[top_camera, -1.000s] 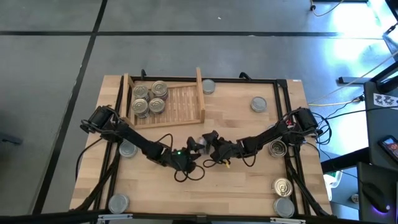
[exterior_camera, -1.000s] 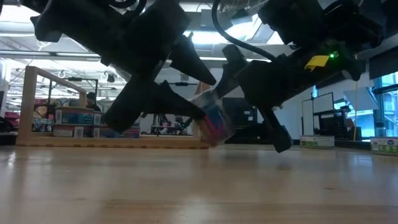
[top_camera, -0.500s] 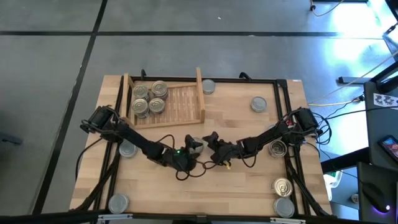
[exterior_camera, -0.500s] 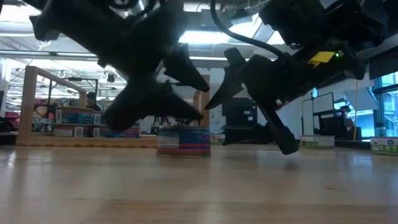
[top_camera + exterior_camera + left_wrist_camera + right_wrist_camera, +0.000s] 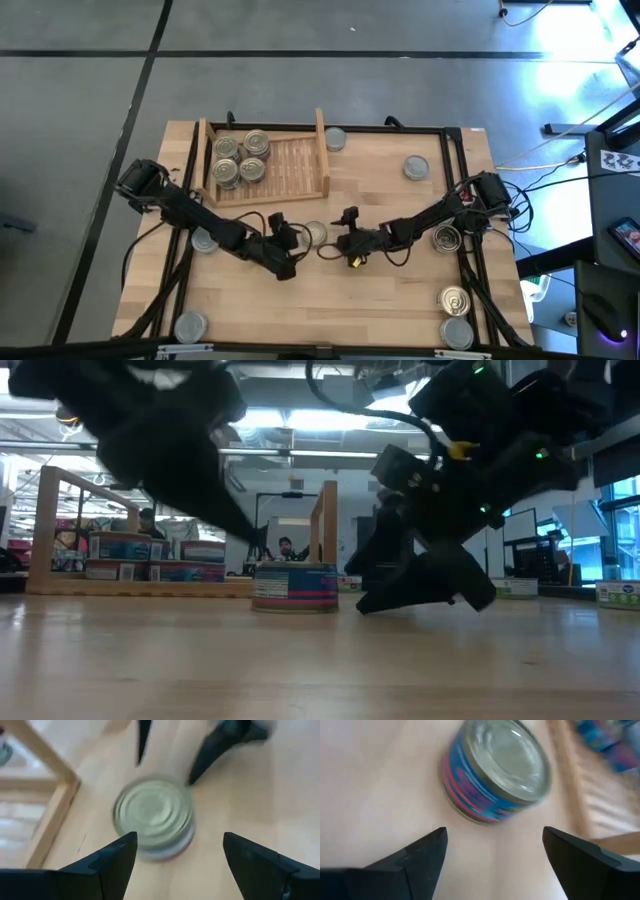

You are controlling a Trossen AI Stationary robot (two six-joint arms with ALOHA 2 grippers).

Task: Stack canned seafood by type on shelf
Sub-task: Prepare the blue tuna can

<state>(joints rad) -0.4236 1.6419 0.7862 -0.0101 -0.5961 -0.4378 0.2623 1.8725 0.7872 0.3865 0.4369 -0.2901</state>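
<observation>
Can point(image 5: 316, 234) with grey top upright on desk point(image 5: 400, 300), frame centre, between left jaws point(image 5: 281, 232) and right jaws point(image 5: 349, 236); both wide open, empty. Shelf point(image 5: 290, 165) upper left. Step: pickup pending. Next: close on can, carry to shelf.

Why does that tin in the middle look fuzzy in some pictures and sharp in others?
In the left wrist view the tin is smeared by motion blur; in the right wrist view its edges are soft; in the low view it stands crisp, while both arms are dark silhouettes against bright ceiling lights.
</observation>
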